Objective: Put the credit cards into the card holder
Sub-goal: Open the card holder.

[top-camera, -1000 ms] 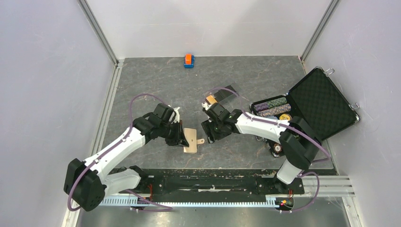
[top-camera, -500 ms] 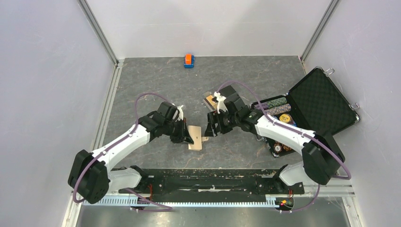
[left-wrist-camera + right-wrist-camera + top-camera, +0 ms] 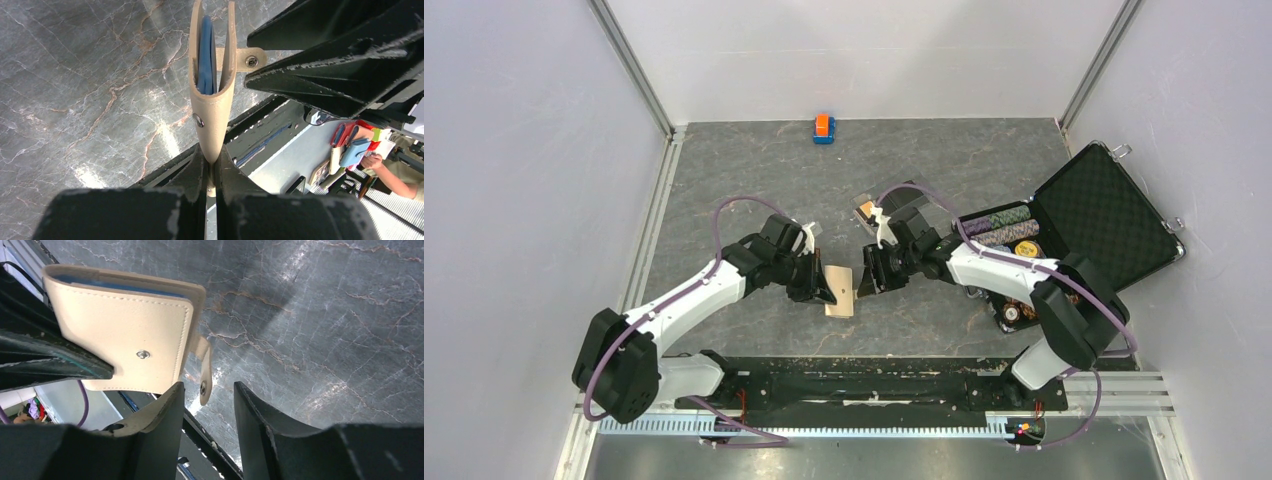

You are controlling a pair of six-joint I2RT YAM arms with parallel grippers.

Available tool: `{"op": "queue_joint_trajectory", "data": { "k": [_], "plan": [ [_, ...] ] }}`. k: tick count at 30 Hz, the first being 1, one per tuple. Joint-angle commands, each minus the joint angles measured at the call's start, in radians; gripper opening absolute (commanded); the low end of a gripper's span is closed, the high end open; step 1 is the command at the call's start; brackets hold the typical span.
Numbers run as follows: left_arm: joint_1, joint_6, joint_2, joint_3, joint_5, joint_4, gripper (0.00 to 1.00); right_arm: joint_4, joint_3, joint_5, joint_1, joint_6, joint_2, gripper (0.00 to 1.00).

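Since a second ago the right pincer (image 3: 865,283) has closed in on the holder (image 3: 840,291) and now sits just beside it. Its jaws are apart, with the tab (image 3: 203,374) at the gap between them, ungripped. Left pincer (image 3: 212,167) is clenched on the holder's folded edge, keeping it on edge over the front of the worktop (image 3: 754,170). A stack of blue sleeves (image 3: 205,55) sits inside. Cards lie behind the right arm.

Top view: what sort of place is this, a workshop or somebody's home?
Probably a robotics lab test cell: a left arm and right arm bolted at the table edge, plain grey walls boxing it in, and staged props like the chip case.
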Motion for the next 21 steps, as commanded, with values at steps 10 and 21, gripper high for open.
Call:
{"op": "queue_joint_trajectory", "data": {
  "k": [10, 21],
  "plan": [
    [-0.003, 0.009, -0.032, 0.035, 0.050, 0.024, 0.02, 0.161, -0.009, -0.107, 0.005, 0.052, 0.048, 0.13],
    [-0.002, 0.074, -0.127, 0.050, -0.109, -0.068, 0.99, 0.159, 0.032, -0.122, 0.008, -0.024, -0.079, 0.00]
  ]
}}
